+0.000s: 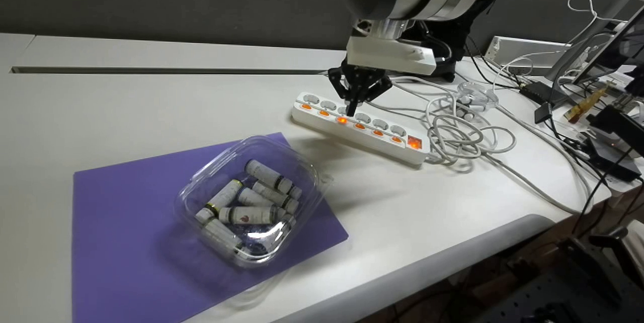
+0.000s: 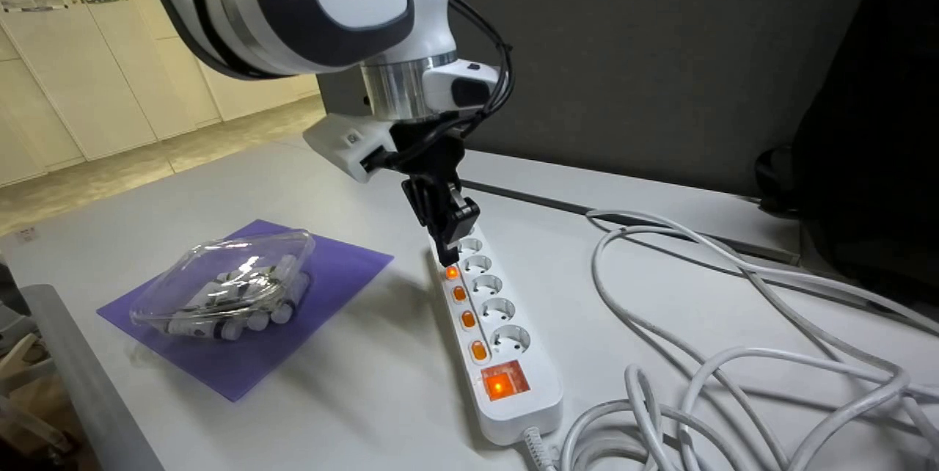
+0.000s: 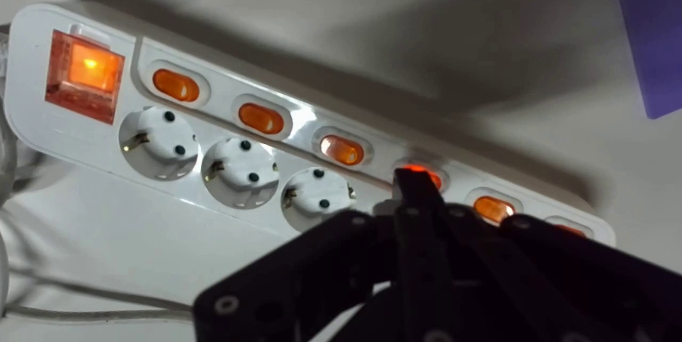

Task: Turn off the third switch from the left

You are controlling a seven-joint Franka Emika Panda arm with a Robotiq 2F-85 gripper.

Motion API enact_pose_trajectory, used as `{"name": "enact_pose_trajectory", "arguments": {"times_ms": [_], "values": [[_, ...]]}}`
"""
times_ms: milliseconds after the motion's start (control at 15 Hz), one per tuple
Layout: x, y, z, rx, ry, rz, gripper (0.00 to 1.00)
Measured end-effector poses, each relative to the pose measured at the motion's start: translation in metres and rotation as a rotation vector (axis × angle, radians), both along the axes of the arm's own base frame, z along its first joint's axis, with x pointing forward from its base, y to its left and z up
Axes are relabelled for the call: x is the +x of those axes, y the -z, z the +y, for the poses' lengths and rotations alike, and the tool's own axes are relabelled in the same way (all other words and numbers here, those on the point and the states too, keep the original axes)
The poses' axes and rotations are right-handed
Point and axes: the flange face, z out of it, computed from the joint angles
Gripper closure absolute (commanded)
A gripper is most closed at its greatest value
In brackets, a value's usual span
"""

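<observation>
Closed on nothing, the jaws point down at the third switch (image 1: 341, 120) from the left on a power strip (image 1: 352, 134), presumably pressed together as one slim prod; the switch's glow suggests it is on. In an exterior view the tips appear just beside it toward 2 o'clock, with all six small switches (image 1: 359, 126) countable; in an exterior view the jaws hide the two beyond the third switch (image 2: 451, 272). The wrist view reverses the order, the tips partly covering the third switch (image 3: 434, 178) from 6 o'clock; contact cannot be told. In an exterior view, a clear tub (image 1: 309, 177) of vials (image 1: 249, 215) rests on a purple sheet (image 1: 126, 212) toward 8 o'clock from the power strip, likely parked aside.
</observation>
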Motion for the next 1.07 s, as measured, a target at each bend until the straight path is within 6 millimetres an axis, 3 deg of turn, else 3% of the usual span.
{"name": "enact_pose_trajectory", "arguments": {"times_ms": [1067], "values": [[0.0, 0.019, 0.001, -0.004, -0.008, -0.014, 1.0]]}}
